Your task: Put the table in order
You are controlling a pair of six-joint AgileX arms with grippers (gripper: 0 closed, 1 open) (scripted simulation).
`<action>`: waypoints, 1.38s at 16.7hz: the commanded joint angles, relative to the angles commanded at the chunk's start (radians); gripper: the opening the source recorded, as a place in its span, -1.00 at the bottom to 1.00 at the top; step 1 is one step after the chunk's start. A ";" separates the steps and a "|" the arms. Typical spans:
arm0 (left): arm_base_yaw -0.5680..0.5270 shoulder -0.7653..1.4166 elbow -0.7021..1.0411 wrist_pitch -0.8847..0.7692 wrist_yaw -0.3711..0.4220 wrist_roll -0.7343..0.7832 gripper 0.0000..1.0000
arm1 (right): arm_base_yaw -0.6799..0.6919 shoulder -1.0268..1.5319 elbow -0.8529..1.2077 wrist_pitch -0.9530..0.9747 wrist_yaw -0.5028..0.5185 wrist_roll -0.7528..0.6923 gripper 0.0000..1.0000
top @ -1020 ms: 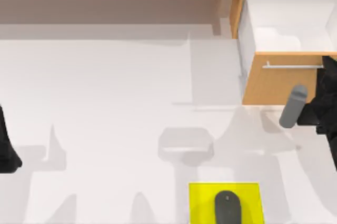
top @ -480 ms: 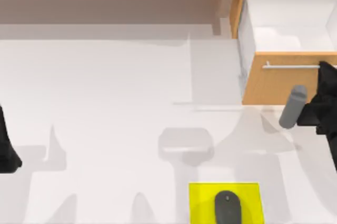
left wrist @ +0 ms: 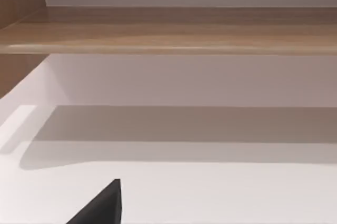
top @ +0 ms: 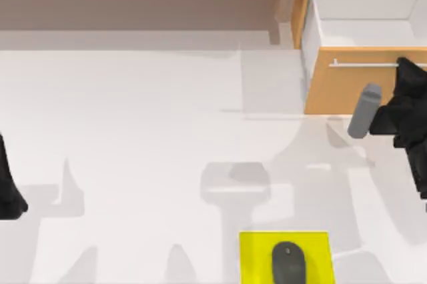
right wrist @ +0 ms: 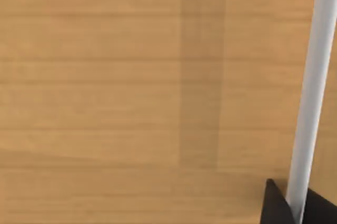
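The right tool (top: 402,65) is at the drawer (top: 363,31) front, right by the thin silver handle (top: 363,65). In the right wrist view the handle (right wrist: 310,98) runs between two dark tips (right wrist: 276,207), but I cannot tell if they squeeze it. The right arm reaches in from the right edge, with a grey round part sticking out to its left. The drawer behind the tool is pulled out, white inside, with nothing seen in it. The counter (top: 133,131) is wide, white and smooth, spreading left of the tool. Near its front edge a dark mouse (top: 288,264) sits on a yellow pad (top: 257,257). The left tool (top: 10,191) is parked far off at the left edge.
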 joint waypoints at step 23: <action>0.000 0.000 0.000 0.000 0.000 0.000 1.00 | -0.069 0.130 0.352 -0.228 -0.071 0.003 -1.00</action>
